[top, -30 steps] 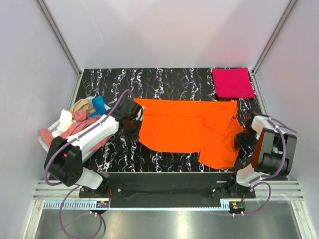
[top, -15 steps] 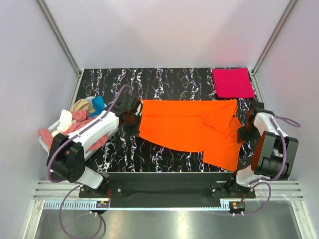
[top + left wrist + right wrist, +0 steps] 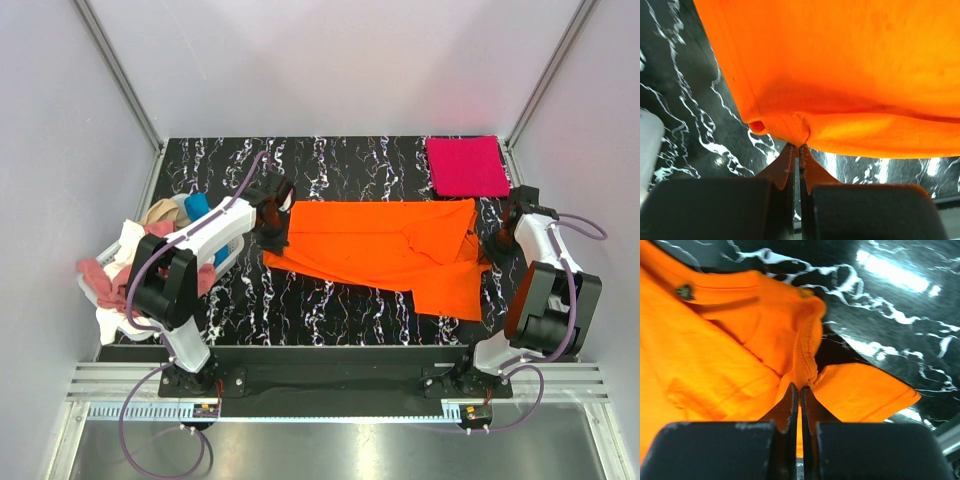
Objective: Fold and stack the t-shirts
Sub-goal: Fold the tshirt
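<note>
One shirt looks finished: a crimson-pink shirt (image 3: 467, 166) lies folded into a neat square at the upper right corner of the bench (image 3: 330, 165). The orange shirt (image 3: 380, 250) is the one in hand. It stretches across the middle of the frame, not yet flat, with a flap doubled over near its right end and its lower right part sagging toward the bottom edge. The left arm's jaws are pinched shut on a bunched bit of its edge at the left end, and the right arm's jaws are likewise closed tight on a fold of hem at the right end (both wrist views show cloth nipped between the tips). I judge this to be a later fold of the second shirt, with the far side already folded in along a straight crease and the near side now being folded over. At the left of the frame a heap of loose shirts (image 3: 140, 238), rose, white, tan and blue, lies unfolded, so most of the task is left and the stack has only its first piece.
</note>
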Controlling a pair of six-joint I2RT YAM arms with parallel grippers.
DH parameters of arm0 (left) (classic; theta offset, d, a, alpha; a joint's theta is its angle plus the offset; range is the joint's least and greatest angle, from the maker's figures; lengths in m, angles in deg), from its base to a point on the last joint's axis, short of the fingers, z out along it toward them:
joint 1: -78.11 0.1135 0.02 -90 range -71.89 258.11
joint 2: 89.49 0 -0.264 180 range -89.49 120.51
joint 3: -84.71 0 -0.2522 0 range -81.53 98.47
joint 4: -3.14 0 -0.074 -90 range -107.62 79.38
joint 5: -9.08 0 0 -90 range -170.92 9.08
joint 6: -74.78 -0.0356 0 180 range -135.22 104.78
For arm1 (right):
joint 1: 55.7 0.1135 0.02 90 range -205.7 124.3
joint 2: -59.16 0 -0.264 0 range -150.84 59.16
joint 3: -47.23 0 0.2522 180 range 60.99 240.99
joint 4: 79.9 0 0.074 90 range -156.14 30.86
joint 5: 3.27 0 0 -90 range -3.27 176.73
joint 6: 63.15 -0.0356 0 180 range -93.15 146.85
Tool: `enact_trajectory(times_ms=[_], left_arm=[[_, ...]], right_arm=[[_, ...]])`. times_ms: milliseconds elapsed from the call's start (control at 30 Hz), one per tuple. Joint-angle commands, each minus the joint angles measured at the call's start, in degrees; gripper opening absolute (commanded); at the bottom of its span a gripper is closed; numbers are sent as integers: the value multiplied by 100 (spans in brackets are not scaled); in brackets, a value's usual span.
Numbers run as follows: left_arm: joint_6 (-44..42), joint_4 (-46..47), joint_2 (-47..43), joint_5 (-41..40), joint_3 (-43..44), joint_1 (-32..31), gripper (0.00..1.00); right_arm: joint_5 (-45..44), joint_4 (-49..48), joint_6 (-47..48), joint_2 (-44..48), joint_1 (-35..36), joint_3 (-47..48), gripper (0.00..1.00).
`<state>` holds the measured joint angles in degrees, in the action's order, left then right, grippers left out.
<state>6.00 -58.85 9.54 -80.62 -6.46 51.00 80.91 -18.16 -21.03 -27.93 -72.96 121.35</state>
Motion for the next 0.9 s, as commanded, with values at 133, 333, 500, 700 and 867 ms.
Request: enact_trajectory(times_ms=[133, 333, 500, 700, 867], left_arm=[[59, -222, 275, -486, 640, 154, 0], [-29, -371, 539, -636, 974, 329, 0], [-108, -415, 785, -636, 1168, 470, 0], [-144, -416, 952, -338, 1247, 540, 0], [-188, -424, 926, -276, 1221, 540, 0]], right_arm=[[494, -114, 7, -581, 3, 705, 0], [486, -70, -72, -1037, -6, 1250, 0], [722, -61, -231, -1310, -6, 1558, 0], [908, 209, 375, -1706, -6, 2032, 22], [196, 448, 622, -1171, 3, 1752, 36]])
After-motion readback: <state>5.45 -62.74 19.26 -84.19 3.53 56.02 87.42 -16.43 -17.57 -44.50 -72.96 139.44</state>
